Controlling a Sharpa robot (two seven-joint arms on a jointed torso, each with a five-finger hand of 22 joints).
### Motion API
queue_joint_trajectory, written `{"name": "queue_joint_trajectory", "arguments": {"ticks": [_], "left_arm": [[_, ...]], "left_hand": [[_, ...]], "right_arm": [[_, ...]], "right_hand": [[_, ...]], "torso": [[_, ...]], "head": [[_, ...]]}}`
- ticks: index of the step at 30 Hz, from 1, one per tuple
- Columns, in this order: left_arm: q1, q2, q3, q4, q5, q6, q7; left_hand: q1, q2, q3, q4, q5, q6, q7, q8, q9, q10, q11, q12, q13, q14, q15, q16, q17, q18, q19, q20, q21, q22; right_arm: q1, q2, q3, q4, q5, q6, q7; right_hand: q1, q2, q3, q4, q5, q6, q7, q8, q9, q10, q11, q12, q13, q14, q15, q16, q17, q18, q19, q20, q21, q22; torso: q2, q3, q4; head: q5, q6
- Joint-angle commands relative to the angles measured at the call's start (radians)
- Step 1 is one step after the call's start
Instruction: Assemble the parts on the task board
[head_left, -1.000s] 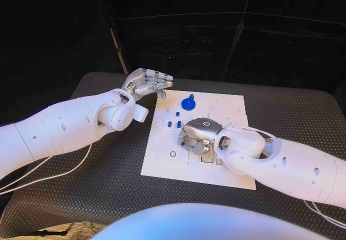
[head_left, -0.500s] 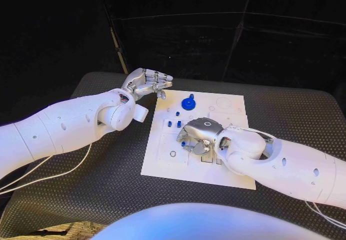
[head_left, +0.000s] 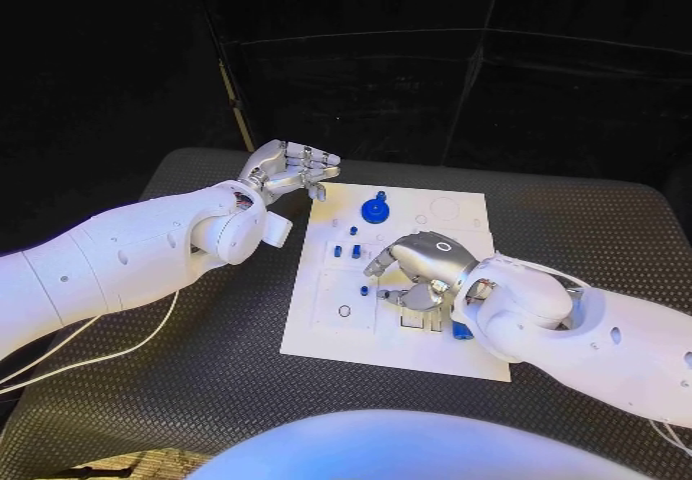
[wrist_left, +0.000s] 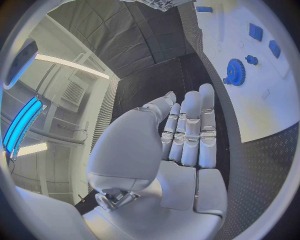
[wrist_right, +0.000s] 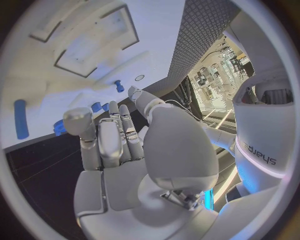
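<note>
While the left robot hand (head_left: 293, 165) curls, the right robot hand (head_left: 423, 262) hovers over the task board (head_left: 325, 322).

My arms: glossy white rounded shells, small dark screw holes along them. My left hand (head_left: 293, 165) and right hand (head_left: 421, 265): silver, segmented metal fingers. Thin white cable (head_left: 108, 345) trails under left arm. Grey lettering on white shell, right wrist view.

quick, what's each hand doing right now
Left hand: fingers curled in, holding nothing, beside the task board's far corner.
Right hand: over the board; it holds nothing.
</note>
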Motion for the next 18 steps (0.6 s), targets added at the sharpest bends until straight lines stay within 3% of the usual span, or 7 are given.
{"name": "queue_joint_trajectory", "arguments": {"ticks": [1, 2, 6, 8, 12, 18], "left_arm": [[0.002, -0.001, 0.001, -0.001, 0.004, 0.002, 0.008], [0.002, -0.001, 0.001, -0.001, 0.004, 0.002, 0.009], [0.002, -0.002, 0.001, -0.001, 0.004, 0.002, 0.011], [0.002, -0.002, 0.001, -0.001, 0.004, 0.004, 0.012], [0.001, -0.001, 0.001, -0.002, 0.004, 0.006, 0.013], [0.001, 0.001, 0.001, -0.003, 0.004, 0.007, 0.013]], "left_hand": [[-0.005, 0.002, 0.005, 0.000, 0.004, -0.001, 0.003, 0.001, -0.001, -0.008, 0.001, 0.003, -0.001, -0.006, 0.001, -0.007, -0.001, 0.013, -0.004, 0.004, -0.006, -0.001], [-0.004, 0.002, 0.005, -0.001, 0.004, -0.001, 0.003, 0.001, -0.001, -0.008, 0.001, 0.003, -0.001, -0.006, 0.001, -0.007, -0.001, 0.013, -0.004, 0.004, -0.006, -0.001], [-0.004, 0.002, 0.005, -0.001, 0.005, -0.001, 0.003, 0.001, -0.001, -0.008, 0.001, 0.003, -0.001, -0.006, 0.001, -0.007, -0.002, 0.013, -0.004, 0.004, -0.006, -0.002], [-0.004, 0.002, 0.005, -0.001, 0.005, -0.001, 0.003, 0.001, -0.001, -0.008, 0.001, 0.004, -0.001, -0.006, 0.001, -0.007, -0.002, 0.013, -0.004, 0.004, -0.007, -0.002], [-0.004, 0.002, 0.005, -0.001, 0.005, -0.001, 0.003, 0.001, -0.001, -0.008, 0.001, 0.004, -0.001, -0.006, 0.001, -0.007, -0.002, 0.013, -0.004, 0.004, -0.007, -0.002], [-0.004, 0.002, 0.005, -0.001, 0.005, -0.001, 0.003, 0.001, -0.001, -0.008, 0.001, 0.004, -0.001, -0.006, 0.001, -0.007, -0.002, 0.013, -0.004, 0.004, -0.007, -0.002]], "right_arm": [[0.004, -0.040, 0.032, 0.019, 0.075, -0.053, 0.012], [0.004, -0.048, 0.040, 0.019, 0.083, -0.051, 0.011], [0.005, -0.091, 0.091, 0.001, 0.109, -0.034, -0.004], [0.005, -0.110, 0.108, -0.009, 0.108, -0.019, -0.015], [0.006, -0.132, 0.125, -0.027, 0.090, 0.016, -0.041], [0.006, -0.147, 0.132, -0.042, 0.072, 0.095, -0.077]], "right_hand": [[0.005, 0.001, -0.011, 0.000, 0.005, 0.008, 0.002, 0.007, 0.002, -0.007, -0.001, 0.014, 0.002, -0.001, 0.001, 0.003, 0.004, 0.019, -0.002, 0.002, -0.001, 0.004], [0.006, 0.001, -0.012, 0.000, 0.005, 0.009, 0.002, 0.007, 0.002, -0.007, -0.001, 0.016, 0.002, 0.000, 0.001, 0.004, 0.006, 0.018, -0.001, 0.001, -0.001, 0.006], [0.009, 0.000, -0.031, 0.002, 0.005, -0.002, 0.000, 0.002, -0.001, -0.020, -0.001, 0.029, 0.001, -0.004, 0.001, -0.002, -0.007, 0.022, -0.009, 0.001, -0.012, -0.015], [0.010, -0.003, -0.059, 0.006, 0.005, -0.018, -0.006, -0.001, -0.002, -0.039, -0.001, 0.043, 0.000, -0.009, 0.002, -0.006, -0.016, 0.024, -0.017, 0.002, -0.023, -0.031], [0.021, -0.005, -0.133, 0.019, 0.016, -0.054, -0.002, -0.001, -0.002, -0.076, 0.001, 0.067, -0.001, -0.014, 0.006, -0.010, -0.029, 0.028, -0.025, 0.003, -0.038, -0.054], [0.060, 0.005, -0.255, 0.061, 0.027, -0.063, 0.003, 0.001, -0.001, -0.113, 0.004, 0.108, -0.003, -0.009, 0.005, -0.007, -0.034, 0.028, -0.016, 0.005, -0.046, -0.062]], "torso": [[0.000, -0.0013, -0.0005], [-0.001, -0.0016, -0.0005], [-0.002, -0.0015, 0.0002], [-0.001, -0.0013, 0.0007], [0.001, -0.0012, 0.0010], [0.001, -0.0022, 0.0038]], "head": [[-0.011, 0.010], [-0.013, 0.011], [-0.029, 0.024], [-0.033, 0.027], [-0.037, 0.032], [-0.043, 0.033]]}}
